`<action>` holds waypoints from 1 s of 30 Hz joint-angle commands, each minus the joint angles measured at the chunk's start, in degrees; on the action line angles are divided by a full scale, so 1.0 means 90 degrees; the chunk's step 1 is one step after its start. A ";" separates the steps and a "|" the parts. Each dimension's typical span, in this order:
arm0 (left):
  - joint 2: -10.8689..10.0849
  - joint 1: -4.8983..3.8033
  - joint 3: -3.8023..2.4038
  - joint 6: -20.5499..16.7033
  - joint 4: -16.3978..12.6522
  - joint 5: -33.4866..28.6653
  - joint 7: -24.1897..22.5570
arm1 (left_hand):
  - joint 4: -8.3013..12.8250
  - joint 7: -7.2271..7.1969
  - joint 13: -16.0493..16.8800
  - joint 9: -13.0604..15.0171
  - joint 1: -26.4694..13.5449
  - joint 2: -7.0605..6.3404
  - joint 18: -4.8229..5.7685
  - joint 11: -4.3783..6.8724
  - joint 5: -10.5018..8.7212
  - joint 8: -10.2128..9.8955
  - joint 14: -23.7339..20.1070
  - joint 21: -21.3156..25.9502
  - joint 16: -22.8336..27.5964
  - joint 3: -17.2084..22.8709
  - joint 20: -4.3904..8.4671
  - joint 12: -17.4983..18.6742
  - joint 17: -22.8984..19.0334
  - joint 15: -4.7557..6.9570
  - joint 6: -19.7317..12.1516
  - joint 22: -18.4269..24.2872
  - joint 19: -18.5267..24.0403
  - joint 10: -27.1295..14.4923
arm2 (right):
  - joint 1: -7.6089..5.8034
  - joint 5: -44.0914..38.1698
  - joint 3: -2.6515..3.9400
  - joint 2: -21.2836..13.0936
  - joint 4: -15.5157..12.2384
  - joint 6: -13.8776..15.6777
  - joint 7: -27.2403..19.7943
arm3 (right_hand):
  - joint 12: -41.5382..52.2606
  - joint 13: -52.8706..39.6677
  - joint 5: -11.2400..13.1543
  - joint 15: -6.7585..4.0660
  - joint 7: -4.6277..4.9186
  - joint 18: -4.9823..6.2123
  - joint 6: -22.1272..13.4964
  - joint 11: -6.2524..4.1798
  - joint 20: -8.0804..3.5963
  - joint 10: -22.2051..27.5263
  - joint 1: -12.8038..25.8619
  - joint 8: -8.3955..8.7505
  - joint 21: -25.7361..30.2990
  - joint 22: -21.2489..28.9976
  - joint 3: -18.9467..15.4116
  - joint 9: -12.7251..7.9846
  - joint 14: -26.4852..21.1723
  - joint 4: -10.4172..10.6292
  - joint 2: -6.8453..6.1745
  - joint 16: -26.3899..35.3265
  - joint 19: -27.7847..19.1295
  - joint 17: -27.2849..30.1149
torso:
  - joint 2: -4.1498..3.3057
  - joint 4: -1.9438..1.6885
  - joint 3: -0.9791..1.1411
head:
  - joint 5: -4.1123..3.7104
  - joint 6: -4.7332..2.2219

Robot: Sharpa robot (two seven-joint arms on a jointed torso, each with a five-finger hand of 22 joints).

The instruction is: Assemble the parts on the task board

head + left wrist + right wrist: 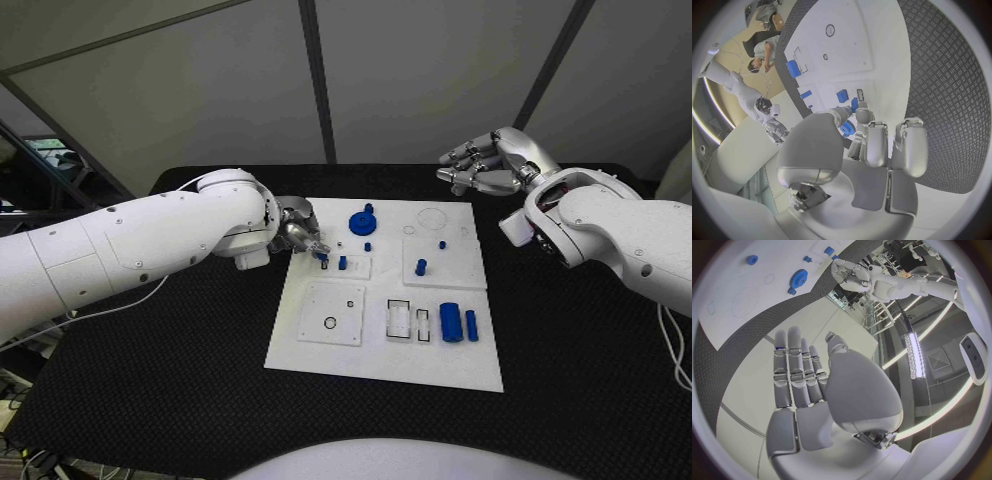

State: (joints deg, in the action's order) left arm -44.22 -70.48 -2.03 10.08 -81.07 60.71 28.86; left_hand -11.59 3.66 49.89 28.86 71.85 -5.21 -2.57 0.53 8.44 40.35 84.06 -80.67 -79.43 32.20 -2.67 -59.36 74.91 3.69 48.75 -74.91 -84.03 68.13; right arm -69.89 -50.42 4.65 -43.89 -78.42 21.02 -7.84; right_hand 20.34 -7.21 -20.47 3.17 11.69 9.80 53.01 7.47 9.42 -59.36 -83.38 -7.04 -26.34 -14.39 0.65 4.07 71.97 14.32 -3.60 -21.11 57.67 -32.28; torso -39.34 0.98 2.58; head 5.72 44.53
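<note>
Black table (173,400) with a dimpled mat surface, seen from the head view. White task board (382,365) lies in the middle of it, long side running away from the robot.

Left arm (130,250) comes in across the table's left side. Left hand (300,236) sits at the board's left edge, near the far end. Its fingers (877,145) are curled down toward a small blue part (320,257) at the fingertips; the wrist view shows a blue piece (847,127) tucked between thumb and fingers, so the hand appears to pinch it, though the contact itself is partly hidden.

Right arm (635,240) enters from the right. Right hand (483,165) hangs above the table just beyond the board's far right corner, apart from the board. Its wrist view shows the fingers (795,370) straight and side by side, thumb set off from them, palm bare, holding nothing.

On the board: a blue gear (362,221) near the far edge, left of centre. Two blue cylinders (459,322) lie side by side on the right part of the near half. A blue peg (420,267) stands on the right half, a smaller blue piece (441,243) just beyond it. Another blue peg (342,264) stands beside the left hand's fingertips, and a tiny one (366,246) sits just below the gear
</note>
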 commanded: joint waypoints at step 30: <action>0.0114 0.0084 0.0089 0.0243 -0.0003 0.0708 0.0105 | 0.0737 -0.0028 0.0051 0.0073 -0.0036 -0.0117 0.0008 0.0029 0.0052 0.0054 0.0424 0.0012 -0.0041 0.0824 0.0069 -0.0074 0.1029 0.0058 0.0031 -0.0720 -0.0215 0.0118 | -0.0011 0.0016 0.0005 -0.0001 -0.0015 -0.0039 -0.0050 | 0.0027 0.0010 -0.0019 0.0023 0.0005 0.0072 -0.0055 -0.0001 0.0032 0.0062 0.0042 0.0035 0.0025 0.0010 -0.0002 0.0007 -0.0016 0.0021 0.0046 0.0037 0.0035 -0.0012 | -0.0005 0.0008 -0.0001 | 0.0011 0.0052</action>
State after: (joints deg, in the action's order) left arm -43.22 -69.84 -1.39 10.71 -81.21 65.94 29.18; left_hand -10.57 3.68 50.30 29.53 70.78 -6.27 -2.58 0.77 8.66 40.60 84.06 -80.67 -79.43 33.55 -2.46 -59.67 74.91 3.69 48.73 -74.91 -83.82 68.88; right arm -69.89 -50.41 4.65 -43.90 -78.47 20.93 -7.83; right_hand 20.34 -7.17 -20.47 3.17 11.69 9.79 53.01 7.47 9.62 -59.37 -83.38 -7.04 -26.34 -14.36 0.65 4.07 71.97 14.32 -3.60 -21.11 57.87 -32.31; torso -39.36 1.05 2.58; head 5.80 44.99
